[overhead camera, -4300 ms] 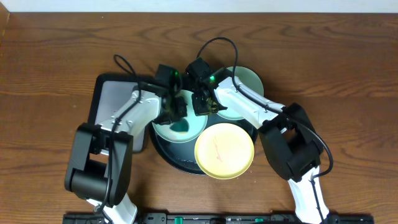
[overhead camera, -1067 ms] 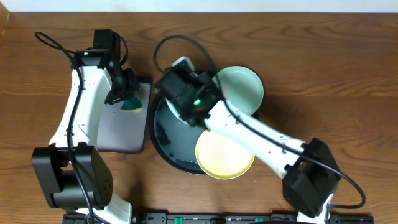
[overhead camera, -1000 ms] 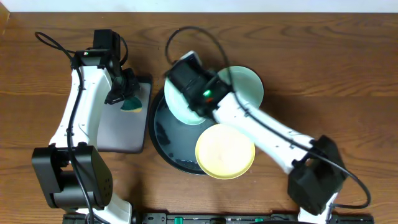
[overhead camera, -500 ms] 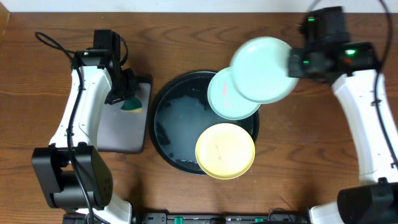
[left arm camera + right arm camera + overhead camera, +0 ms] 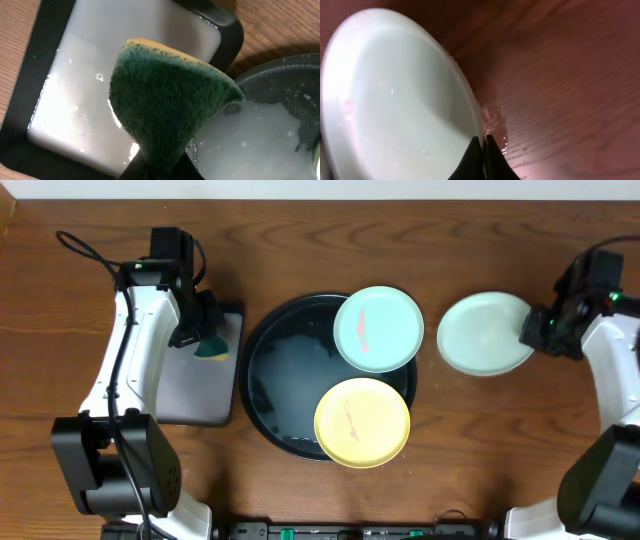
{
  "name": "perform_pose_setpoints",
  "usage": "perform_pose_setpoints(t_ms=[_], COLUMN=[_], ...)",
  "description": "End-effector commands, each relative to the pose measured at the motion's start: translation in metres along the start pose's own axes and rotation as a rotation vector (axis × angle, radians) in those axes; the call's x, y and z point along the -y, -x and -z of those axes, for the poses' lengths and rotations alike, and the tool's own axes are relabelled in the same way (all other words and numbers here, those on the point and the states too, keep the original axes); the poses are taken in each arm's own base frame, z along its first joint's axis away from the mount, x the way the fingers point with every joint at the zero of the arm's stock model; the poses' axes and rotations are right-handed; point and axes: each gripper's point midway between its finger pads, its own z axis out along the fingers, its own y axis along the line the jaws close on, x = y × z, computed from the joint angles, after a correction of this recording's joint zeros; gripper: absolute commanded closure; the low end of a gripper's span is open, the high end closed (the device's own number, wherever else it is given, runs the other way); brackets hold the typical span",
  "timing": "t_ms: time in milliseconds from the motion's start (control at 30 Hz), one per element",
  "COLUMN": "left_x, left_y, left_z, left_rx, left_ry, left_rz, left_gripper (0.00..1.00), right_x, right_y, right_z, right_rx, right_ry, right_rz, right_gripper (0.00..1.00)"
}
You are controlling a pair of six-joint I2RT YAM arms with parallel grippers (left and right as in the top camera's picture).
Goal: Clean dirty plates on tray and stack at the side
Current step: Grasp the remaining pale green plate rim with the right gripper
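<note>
The large round black tray (image 5: 275,370) holds a mint green plate (image 5: 377,329) with an orange-red smear at its upper right and a pale yellow plate (image 5: 362,422) with thin smears at its front. A second mint plate (image 5: 485,333) is held above the table right of the tray. My right gripper (image 5: 530,330) is shut on its right rim; the right wrist view shows the fingers (image 5: 481,142) pinching the rim of that plate (image 5: 395,100). My left gripper (image 5: 205,332) is shut on a green and yellow sponge (image 5: 170,100), held over the flat grey tray (image 5: 195,385).
The flat grey rectangular tray (image 5: 75,100) with a black edge lies left of the black tray (image 5: 270,125), which has soapy water in it. Wet marks show on the wood by the right plate (image 5: 495,120). Bare wood table surrounds both trays.
My right gripper carried the mint plate from over the black tray out to the right and is lowering it toward the table. The left arm with the sponge has moved up and over to the grey tray.
</note>
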Motion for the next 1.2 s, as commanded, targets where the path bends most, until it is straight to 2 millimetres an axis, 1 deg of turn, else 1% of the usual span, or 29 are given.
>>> perform_pose_setpoints(t_ms=[0, 67, 167, 233, 300, 367, 400, 467, 500, 600, 633, 667, 700, 767, 833, 900, 1000, 1033, 1167], left_x=[0.0, 0.0, 0.0, 0.0, 0.0, 0.0, 0.0, 0.0, 0.0, 0.001, 0.002, 0.003, 0.004, 0.008, 0.011, 0.013, 0.014, 0.014, 0.014], left_y=[0.007, 0.007, 0.007, 0.007, 0.007, 0.007, 0.007, 0.007, 0.007, 0.009, 0.009, 0.009, 0.01, 0.012, 0.012, 0.012, 0.013, 0.014, 0.014], left_z=[0.009, 0.009, 0.009, 0.009, 0.009, 0.009, 0.009, 0.009, 0.009, 0.009, 0.009, 0.009, 0.009, 0.01, 0.01, 0.01, 0.01, 0.01, 0.01], left_rx=[0.035, 0.035, 0.035, 0.035, 0.035, 0.035, 0.035, 0.035, 0.036, 0.041, 0.043, 0.046, 0.049, 0.059, 0.065, 0.067, 0.072, 0.074, 0.078], left_ry=[-0.001, -0.001, -0.001, -0.001, -0.001, -0.001, -0.001, -0.001, -0.001, -0.004, -0.005, -0.008, -0.009, -0.018, -0.022, -0.025, -0.027, -0.028, -0.029], left_rz=[-0.017, -0.017, -0.017, -0.017, -0.017, -0.017, -0.017, -0.017, -0.017, -0.017, -0.019, -0.021, -0.023, -0.029, -0.035, -0.038, -0.038, -0.038, -0.038], left_gripper=[0.93, 0.93, 0.92, 0.92, 0.93, 0.93, 0.93, 0.93, 0.93, 0.93, 0.92, 0.93, 0.93, 0.93, 0.93, 0.93, 0.92, 0.93, 0.93], right_x=[0.001, -0.001, -0.001, -0.001, -0.001, -0.006, -0.014, -0.023, -0.033, -0.061, -0.076, -0.096, -0.103, -0.131, -0.153, -0.175, -0.19, -0.195, -0.207], right_y=[-0.019, -0.028, -0.042, -0.044, -0.041, -0.038, -0.034, -0.027, -0.021, -0.005, 0.002, 0.009, 0.011, 0.016, 0.015, 0.005, -0.006, -0.01, -0.013], right_z=[-0.025, -0.04, -0.055, -0.056, -0.054, -0.049, -0.04, -0.029, -0.019, -0.001, 0.006, 0.014, 0.016, 0.02, 0.017, 0.005, -0.013, -0.025, -0.048], right_rx=[-0.019, -0.013, -0.02, -0.026, -0.021, -0.025, -0.034, -0.034, -0.027, 0.015, 0.042, 0.079, 0.092, 0.135, 0.141, 0.108, 0.055, 0.031, 0.002], right_ry=[0.018, 0.039, 0.054, 0.053, 0.054, 0.073, 0.102, 0.12, 0.142, 0.199, 0.234, 0.272, 0.282, 0.316, 0.337, 0.346, 0.343, 0.341, 0.353], right_rz=[0.026, 0.051, 0.064, 0.063, 0.071, 0.073, 0.08, 0.096, 0.119, 0.167, 0.194, 0.233, 0.247, 0.308, 0.355, 0.452, 0.546, 0.57, 0.59], right_gripper=[0.99, 0.99, 0.98, 0.95, 0.89, 0.85, 0.81, 0.77, 0.73, 0.65, 0.63, 0.61, 0.6, 0.56, 0.52, 0.46, 0.44, 0.44, 0.47])
